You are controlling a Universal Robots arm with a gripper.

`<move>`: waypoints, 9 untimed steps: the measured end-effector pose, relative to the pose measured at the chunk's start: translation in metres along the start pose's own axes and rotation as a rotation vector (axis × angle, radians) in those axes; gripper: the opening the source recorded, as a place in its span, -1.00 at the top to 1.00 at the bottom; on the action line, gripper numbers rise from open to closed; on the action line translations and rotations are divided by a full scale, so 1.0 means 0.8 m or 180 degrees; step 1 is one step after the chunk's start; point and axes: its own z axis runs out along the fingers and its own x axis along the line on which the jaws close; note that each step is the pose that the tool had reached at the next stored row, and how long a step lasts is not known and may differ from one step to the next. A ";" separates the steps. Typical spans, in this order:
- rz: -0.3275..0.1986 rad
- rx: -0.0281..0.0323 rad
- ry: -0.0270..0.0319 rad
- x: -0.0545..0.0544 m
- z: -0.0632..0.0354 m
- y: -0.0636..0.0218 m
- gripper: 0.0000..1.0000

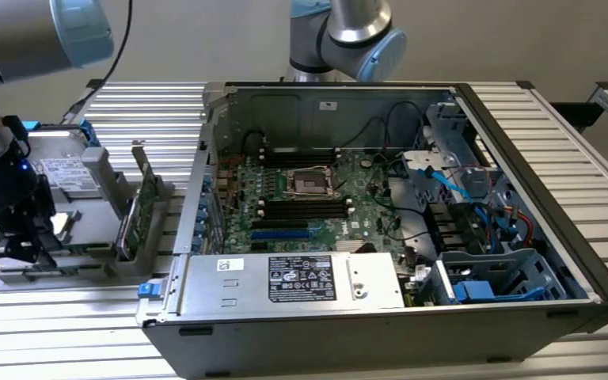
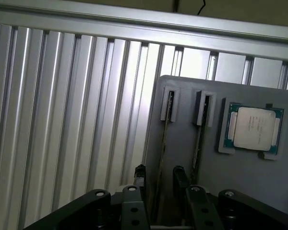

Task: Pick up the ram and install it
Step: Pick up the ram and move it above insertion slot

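Straddling the ram [image 2: 164, 143], the fingers [image 2: 140, 176] of the gripper [image 2: 159, 178] stand apart, gripping nothing — an uneven close could tilt it in its tray [image 2: 249, 177] slot.

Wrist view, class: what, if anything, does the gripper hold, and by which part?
Nothing is held. The gripper has its jaws open, one on either side of the ram, standing on edge in the grey holder.
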 end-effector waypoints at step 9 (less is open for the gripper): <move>-0.0035 0.0007 -0.0001 0.000 0.021 -0.001 0.27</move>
